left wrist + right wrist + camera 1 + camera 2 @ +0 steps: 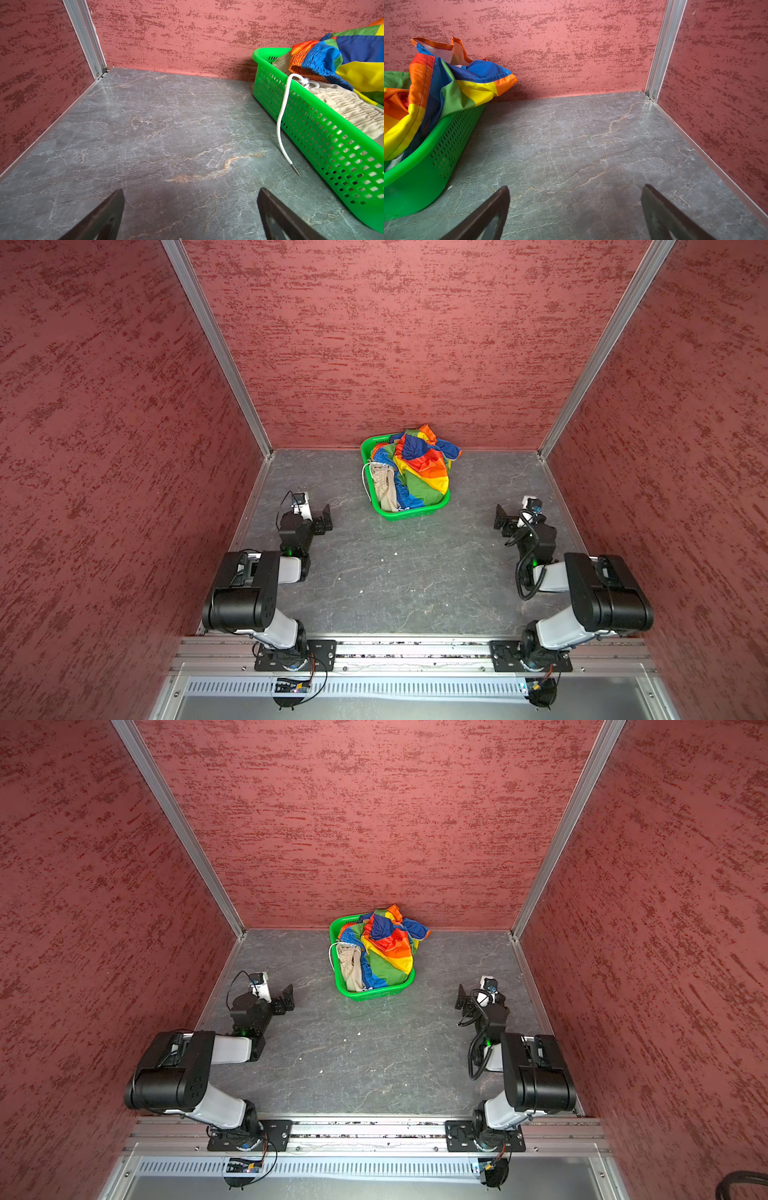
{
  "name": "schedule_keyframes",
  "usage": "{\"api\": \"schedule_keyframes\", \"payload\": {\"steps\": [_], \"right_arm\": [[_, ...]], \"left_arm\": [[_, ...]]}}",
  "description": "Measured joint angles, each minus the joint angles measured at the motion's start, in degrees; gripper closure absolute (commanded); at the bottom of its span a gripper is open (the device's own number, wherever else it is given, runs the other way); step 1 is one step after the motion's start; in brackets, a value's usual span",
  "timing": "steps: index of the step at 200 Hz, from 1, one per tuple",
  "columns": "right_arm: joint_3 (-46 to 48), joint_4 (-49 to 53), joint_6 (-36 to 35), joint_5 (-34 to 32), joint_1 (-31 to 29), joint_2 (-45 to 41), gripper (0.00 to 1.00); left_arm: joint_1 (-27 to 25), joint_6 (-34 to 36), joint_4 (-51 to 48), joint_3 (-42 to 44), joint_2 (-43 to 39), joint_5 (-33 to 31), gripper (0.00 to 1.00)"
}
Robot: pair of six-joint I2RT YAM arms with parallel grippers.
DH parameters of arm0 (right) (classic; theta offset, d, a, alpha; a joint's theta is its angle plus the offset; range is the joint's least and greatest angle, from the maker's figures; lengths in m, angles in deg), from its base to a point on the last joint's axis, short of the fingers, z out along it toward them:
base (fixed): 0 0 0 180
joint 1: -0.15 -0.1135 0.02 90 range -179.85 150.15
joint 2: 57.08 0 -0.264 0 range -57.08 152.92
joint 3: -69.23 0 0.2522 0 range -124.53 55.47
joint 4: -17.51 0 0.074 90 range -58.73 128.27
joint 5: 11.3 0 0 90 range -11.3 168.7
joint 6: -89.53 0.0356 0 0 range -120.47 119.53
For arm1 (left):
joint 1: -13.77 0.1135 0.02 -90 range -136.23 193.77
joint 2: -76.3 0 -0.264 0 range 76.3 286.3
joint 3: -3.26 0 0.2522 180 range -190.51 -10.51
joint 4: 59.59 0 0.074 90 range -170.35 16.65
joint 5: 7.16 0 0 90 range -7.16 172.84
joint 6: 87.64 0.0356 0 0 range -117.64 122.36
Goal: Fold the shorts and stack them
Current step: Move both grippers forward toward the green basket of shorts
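Observation:
The rainbow-striped shorts (419, 464) (388, 946) lie crumpled on top in the green basket (411, 512) (374, 992) near the back wall. The beige shorts (382, 487) (342, 106) lie bunched along the basket's left side, partly under the rainbow pair. Their white drawstring (280, 128) hangs over the rim onto the floor. My left gripper (326, 517) (191, 190) stands open and empty to the left of the basket. My right gripper (500, 516) (575, 187) stands open and empty to its right. Neither one touches the basket.
Grey marbled floor (395, 572) lies between the arms and in front of the basket. Red textured walls (374, 344) close in the back and both sides. An aluminium rail (415, 649) carrying both arm bases runs along the front edge.

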Motion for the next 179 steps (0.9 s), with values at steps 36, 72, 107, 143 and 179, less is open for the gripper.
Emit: {"api": "schedule_keyframes", "payload": {"steps": [36,72,107,143,179], "right_arm": [[0.00,0.00,0.00,0.15,0.00,0.00,0.01],[0.00,0.00,0.04,0.13,0.00,0.00,0.01],[-0.04,6.47,0.17,-5.05,-1.60,-5.57,0.01],[-5.27,18.95,4.96,-14.97,-6.34,-21.33,0.01],[-13.68,35.45,9.88,-20.33,-12.50,-26.64,0.01]], "left_arm": [[0.00,0.00,0.00,0.00,0.00,0.00,0.01],[0.00,0.00,0.00,0.00,0.00,0.00,0.01],[-0.02,0.39,-0.90,-0.13,-0.24,0.39,0.01],[-2.08,-0.79,-17.84,-8.98,-6.14,-6.43,0.01],[-2.97,-15.65,-42.18,-27.10,-9.38,-22.58,0.01]]}}
